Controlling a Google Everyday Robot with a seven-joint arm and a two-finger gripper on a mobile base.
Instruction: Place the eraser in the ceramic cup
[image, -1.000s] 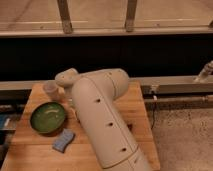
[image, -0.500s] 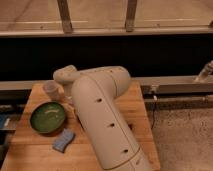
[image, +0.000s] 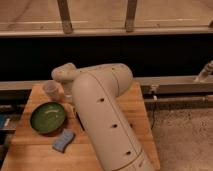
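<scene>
The ceramic cup (image: 51, 89) is small and pale and stands upright at the back left of the wooden table (image: 30, 155). My big beige arm (image: 102, 120) reaches across the table's middle, and its far end (image: 64, 74) hangs just right of and above the cup. My gripper sits under that end, close beside the cup, with only a dark bit (image: 68, 96) showing. The eraser is hidden from view.
A wide green bowl (image: 47, 117) sits in front of the cup. A blue sponge-like block (image: 63, 141) lies in front of the bowl near the arm. A metal rail and a dark wall run behind the table. Grey floor lies to the right.
</scene>
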